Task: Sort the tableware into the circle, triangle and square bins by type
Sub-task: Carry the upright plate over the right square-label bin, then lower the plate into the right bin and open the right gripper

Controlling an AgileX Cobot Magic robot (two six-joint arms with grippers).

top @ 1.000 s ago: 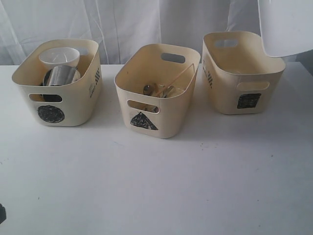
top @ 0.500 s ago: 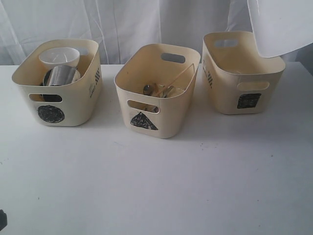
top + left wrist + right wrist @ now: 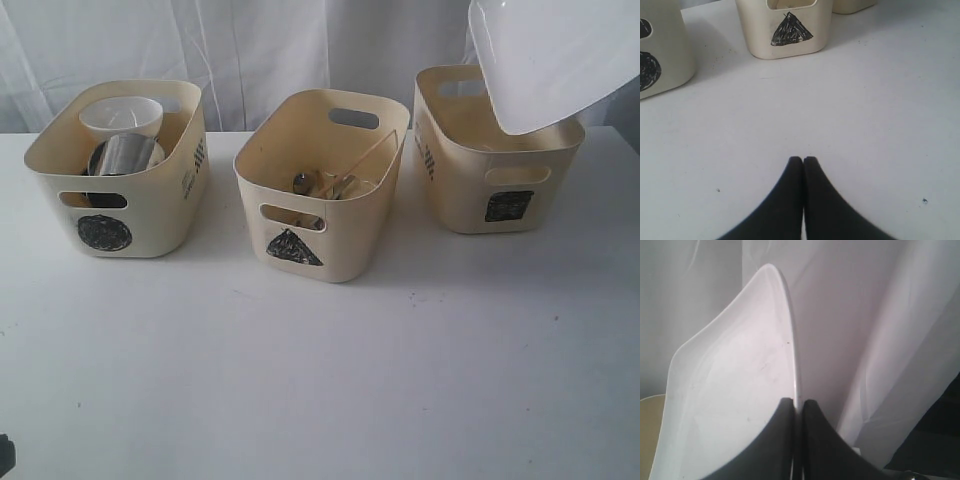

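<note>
Raised front exterior — triangle bin (image 3: 352,238) shared

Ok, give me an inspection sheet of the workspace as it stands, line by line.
Surface: white table, a few dark specks, bare in front of the bins.
Job's things: circle bin holds a small white bowl and a steel mug; triangle bin holds cutlery; white plate held tilted over the square bin, not yet set down.
Clutter: nothing seen.
Grippers: left gripper shut, empty, over bare table; right gripper shut on the plate's rim.
Cables: nothing seen.
Surroundings: white curtain behind the bins.
</note>
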